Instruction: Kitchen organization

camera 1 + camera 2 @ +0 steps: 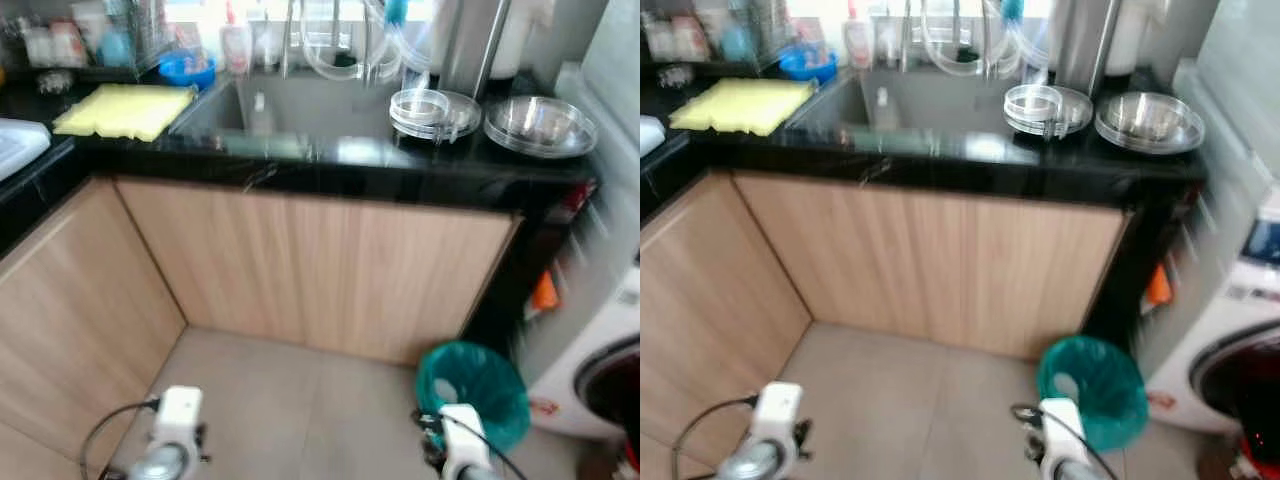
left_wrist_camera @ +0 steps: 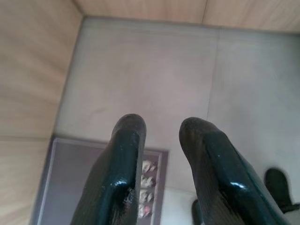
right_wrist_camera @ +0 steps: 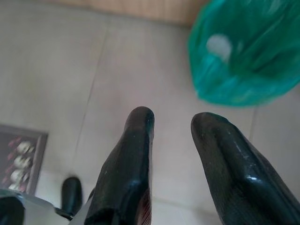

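Corner of a kitchen, seen from my head camera while both my arms hang low over the tiled floor. My left gripper and my right gripper each hold nothing; on both, the two black fingers stand apart with bare floor between them.

The likely things to organize sit on the black countertop, right of the sink: a stack of steel dishes and, just beside it on the right, a steel bowl. Both lie flat with rims upward. Being round, neither has a long axis; their axes of symmetry point straight up.

Handling, as I judge it: the steel stack is sturdy, smooth and probably slippery, and stacked pieces may slide on one another, so I would pinch one piece at its rim, not the stack. The steel bowl looks light and stiff (thin-walled, it seems); its rim nearest me is the natural hold, one finger inside, one outside.

Left of the sink lies a yellow cloth, soft and limp, long side running roughly along the counter edge. A green-lined bin stands on the floor near my right gripper, beside a washing machine.
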You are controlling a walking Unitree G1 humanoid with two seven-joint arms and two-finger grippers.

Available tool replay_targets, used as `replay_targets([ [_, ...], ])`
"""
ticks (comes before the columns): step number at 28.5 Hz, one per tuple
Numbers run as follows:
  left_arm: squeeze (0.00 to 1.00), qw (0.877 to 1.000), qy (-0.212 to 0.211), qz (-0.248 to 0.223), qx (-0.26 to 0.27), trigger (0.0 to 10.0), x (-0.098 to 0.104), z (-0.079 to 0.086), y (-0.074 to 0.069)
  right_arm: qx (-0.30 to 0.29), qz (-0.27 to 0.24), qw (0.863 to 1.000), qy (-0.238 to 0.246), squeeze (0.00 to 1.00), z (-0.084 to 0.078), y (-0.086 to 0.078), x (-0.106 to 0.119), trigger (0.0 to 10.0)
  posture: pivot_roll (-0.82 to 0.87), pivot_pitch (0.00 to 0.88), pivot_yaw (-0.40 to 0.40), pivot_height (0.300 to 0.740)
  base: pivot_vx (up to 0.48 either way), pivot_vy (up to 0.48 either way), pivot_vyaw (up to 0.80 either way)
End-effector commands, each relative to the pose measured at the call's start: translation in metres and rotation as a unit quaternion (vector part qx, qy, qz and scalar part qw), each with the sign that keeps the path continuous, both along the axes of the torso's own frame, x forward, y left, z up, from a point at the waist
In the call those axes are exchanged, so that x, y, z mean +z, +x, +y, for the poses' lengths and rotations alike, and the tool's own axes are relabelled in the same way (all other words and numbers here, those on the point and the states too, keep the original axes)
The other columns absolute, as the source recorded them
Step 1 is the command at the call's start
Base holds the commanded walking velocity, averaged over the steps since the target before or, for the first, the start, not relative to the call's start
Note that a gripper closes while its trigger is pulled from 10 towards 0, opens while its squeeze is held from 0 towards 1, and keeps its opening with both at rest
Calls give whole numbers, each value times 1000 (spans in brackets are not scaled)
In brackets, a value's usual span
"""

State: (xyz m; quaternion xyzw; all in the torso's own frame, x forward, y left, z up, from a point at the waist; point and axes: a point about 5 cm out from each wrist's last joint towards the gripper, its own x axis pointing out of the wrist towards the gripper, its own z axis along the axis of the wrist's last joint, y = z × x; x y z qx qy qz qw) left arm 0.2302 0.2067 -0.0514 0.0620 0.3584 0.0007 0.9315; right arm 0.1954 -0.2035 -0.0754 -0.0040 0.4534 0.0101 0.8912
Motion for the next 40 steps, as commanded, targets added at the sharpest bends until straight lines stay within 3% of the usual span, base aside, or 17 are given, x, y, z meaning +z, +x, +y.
replay_targets([
  [1, 0, 1000, 14, 2, 8, 10000, 2, 14, -1, 7, -11, 1000, 12, 0, 11, 8, 2, 10000, -40, 0, 39, 740, 480, 0, 0],
  [16, 0, 1000, 14, -1, 4, 10000, 3, 14, 0, -1, -14, 1000, 13, 0, 11, 8, 3, 10000, -42, 0, 39, 740, 476, 0, 0],
  [34, 0, 1000, -1, 3, 5, 10000, 2, 10, 0, -2, -14, 1000, 14, 0, 11, 8, 3, 10000, -44, 0, 38, 740, 0, 0, -95],
  [40, 0, 1000, -6, 4, 6, 10000, 1, 9, -1, -3, -11, 1000, 7, 0, 10, 9, 3, 10000, -46, 0, 39, 740, 0, 291, 0],
])
